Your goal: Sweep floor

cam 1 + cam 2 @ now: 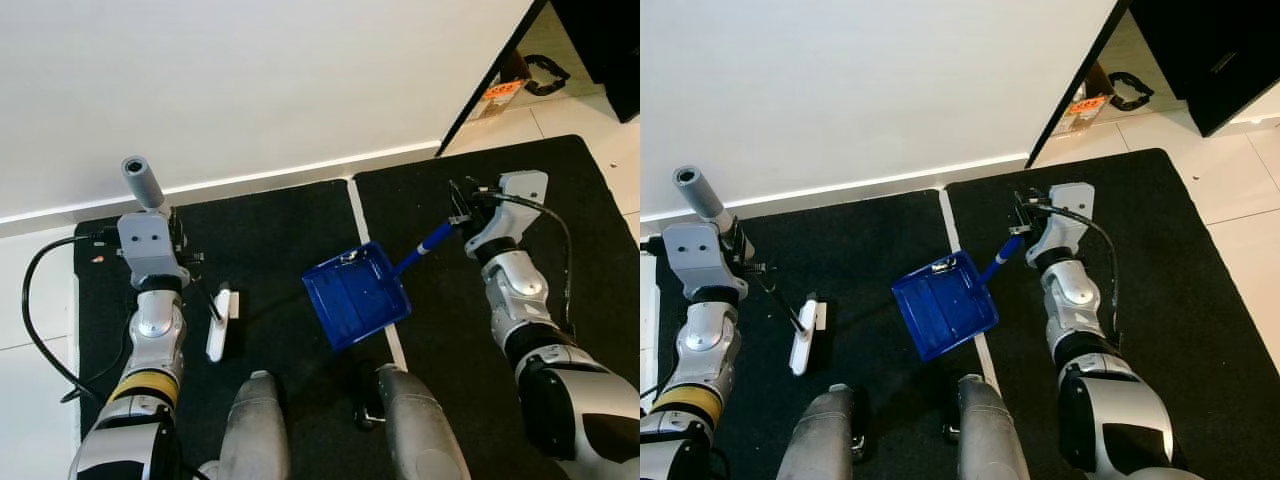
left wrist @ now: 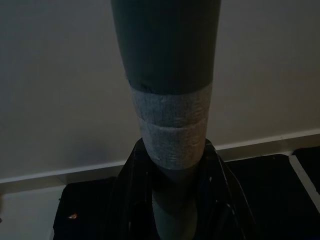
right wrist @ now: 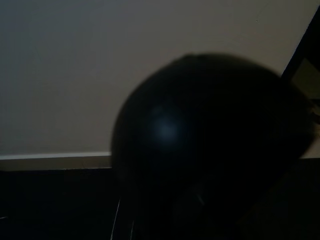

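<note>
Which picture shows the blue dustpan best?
The left eye view shows the blue dustpan best: its whole pan lies on the black mat, with its handle running up to the right end effector. The right eye view shows it whole too. The right wrist view is dark and blurred.

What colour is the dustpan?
Blue, pan and handle alike; the dustpan shows best in the left eye view.

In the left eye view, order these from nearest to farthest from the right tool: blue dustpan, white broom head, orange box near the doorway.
1. blue dustpan, its handle held in the right tool.
2. orange box, beyond the mats, by the doorway.
3. white broom head, on the left mat, far across.
</note>
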`<state>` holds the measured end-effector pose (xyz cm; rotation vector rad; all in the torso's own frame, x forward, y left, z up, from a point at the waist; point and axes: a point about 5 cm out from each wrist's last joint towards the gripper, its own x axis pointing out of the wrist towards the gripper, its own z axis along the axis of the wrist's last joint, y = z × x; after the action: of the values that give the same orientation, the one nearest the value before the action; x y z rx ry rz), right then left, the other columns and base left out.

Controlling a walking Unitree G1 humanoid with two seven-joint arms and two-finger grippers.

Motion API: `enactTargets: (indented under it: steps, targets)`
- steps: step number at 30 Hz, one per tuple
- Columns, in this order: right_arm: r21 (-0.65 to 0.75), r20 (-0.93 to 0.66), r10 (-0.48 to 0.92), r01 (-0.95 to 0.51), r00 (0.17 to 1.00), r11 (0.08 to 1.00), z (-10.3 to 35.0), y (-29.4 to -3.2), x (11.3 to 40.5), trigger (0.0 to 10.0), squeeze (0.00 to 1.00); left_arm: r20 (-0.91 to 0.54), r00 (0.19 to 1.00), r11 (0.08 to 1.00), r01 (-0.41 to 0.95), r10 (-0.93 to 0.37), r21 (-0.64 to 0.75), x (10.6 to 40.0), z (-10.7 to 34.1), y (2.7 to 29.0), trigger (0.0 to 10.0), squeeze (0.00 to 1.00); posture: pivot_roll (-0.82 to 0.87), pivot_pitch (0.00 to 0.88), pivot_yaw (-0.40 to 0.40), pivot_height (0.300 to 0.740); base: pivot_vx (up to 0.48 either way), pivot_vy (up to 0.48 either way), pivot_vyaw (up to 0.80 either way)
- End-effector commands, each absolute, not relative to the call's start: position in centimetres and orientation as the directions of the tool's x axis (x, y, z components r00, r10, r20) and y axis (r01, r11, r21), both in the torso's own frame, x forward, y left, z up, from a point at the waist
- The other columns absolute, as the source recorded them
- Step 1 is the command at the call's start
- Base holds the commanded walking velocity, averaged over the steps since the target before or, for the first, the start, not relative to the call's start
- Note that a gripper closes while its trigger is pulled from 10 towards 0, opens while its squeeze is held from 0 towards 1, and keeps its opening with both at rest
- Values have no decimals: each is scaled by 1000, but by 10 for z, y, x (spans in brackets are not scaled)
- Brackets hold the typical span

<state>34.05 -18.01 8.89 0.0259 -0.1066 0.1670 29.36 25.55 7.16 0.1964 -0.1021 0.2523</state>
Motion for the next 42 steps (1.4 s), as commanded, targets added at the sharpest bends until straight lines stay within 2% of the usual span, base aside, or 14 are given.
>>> enactTargets:
  steps: [1,9,17,30,42]
  targets:
    - [50,79,132,-136,988,989,81,-183,337,10000,0,10,971,949,-237,240,208,281,48,256,10000,0,45,256,-75,740,0,0,0]
    - [172,65,31,-42,997,984,81,-188,340,10000,0,21,973,953,-229,230,196,282,50,253,10000,0,42,272,-80,740,0,0,0]
    - [215,99,5,-26,995,976,97,-190,351,10000,0,55,971,954,-239,233,180,287,58,254,10000,0,47,278,-91,740,0,0,0]
    - [171,101,54,-71,993,983,101,-184,354,10000,0,75,969,953,-246,236,178,288,62,256,10000,0,51,271,-98,740,0,0,0]
    - [233,79,62,-79,995,969,92,-171,351,10000,0,73,971,954,-239,229,180,290,62,254,10000,0,34,335,-129,740,0,0,0]
